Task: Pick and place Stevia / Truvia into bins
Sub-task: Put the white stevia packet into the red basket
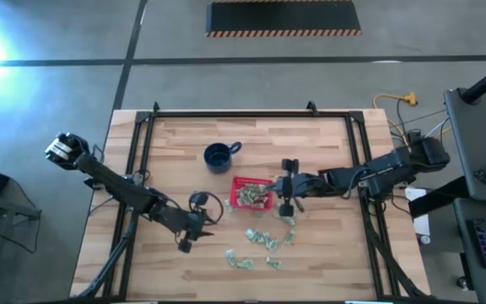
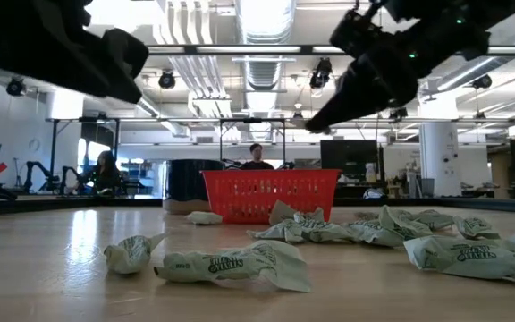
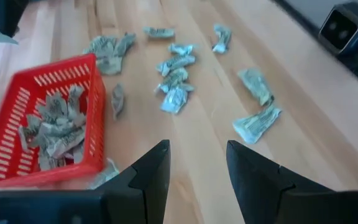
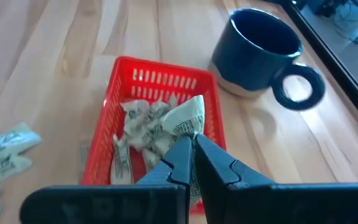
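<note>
Right end effector [image 4: 191,144] pinches one sachet [image 4: 185,118] over the basket [image 4: 209,99] at counter centre. Open only once you're well inside the rim. Left end effector [image 3: 197,163] is partly open, empty, near-left; loose sachets [image 1: 260,241] lie nearer.

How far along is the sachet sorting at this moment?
Partly done. The red basket already holds a pile of Stevia sachets. In hand: the right gripper, above the basket, is shut on one sachet that is not yet dropped. Left: roughly ten loose sachets lie on the table beside the basket. The left gripper hangs open and empty near them.
</note>
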You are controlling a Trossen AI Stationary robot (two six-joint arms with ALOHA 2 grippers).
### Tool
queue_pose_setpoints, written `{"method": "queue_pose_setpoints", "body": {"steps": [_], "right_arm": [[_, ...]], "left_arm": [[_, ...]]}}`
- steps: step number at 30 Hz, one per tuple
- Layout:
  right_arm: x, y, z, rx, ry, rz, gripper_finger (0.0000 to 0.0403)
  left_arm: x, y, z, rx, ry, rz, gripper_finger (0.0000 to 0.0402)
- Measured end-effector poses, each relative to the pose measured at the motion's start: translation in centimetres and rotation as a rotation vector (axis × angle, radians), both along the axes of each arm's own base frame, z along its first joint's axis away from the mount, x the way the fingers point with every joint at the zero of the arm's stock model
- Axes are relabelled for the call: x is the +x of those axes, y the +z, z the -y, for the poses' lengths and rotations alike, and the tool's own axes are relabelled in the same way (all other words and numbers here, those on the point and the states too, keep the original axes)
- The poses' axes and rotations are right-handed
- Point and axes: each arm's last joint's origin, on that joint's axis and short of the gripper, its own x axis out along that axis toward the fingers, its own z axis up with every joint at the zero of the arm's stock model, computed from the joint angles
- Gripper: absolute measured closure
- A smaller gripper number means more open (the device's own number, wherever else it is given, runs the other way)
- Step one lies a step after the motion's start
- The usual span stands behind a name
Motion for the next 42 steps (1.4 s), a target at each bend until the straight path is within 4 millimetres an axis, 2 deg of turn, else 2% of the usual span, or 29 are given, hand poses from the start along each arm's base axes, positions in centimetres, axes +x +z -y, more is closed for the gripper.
{"method": "queue_pose_setpoints", "body": {"steps": [6,13,20,26,33,42], "right_arm": [[2.8,-0.7,-0.4,-0.042,0.025,-0.054,0.0394],[3.7,-1.4,-0.4,-0.063,0.021,-0.131,0.0379],[3.3,-0.4,-0.4,-0.052,0.016,-0.097,0.0307],[2.9,0.2,-0.6,-0.056,0.028,-0.096,0.0264],[2.3,0.7,-1.5,-0.062,0.063,-0.104,0.0253],[1.4,2.0,-2.6,-0.059,0.102,-0.079,0.0266]], "left_arm": [[0.5,-1.0,0.0,0.029,0.012,-0.033,0.0259],[0.8,-1.2,-0.4,0.044,0.042,-0.036,0.0259],[1.4,-1.9,-1.1,0.142,0.137,-0.029,0.0259],[2.4,-4.4,-1.7,0.265,0.182,-0.096,0.0259],[4.4,-6.8,-3.8,0.28,0.303,-0.127,0.0259],[5.5,-6.9,-6.4,0.099,0.299,-0.153,0.0259]]}}
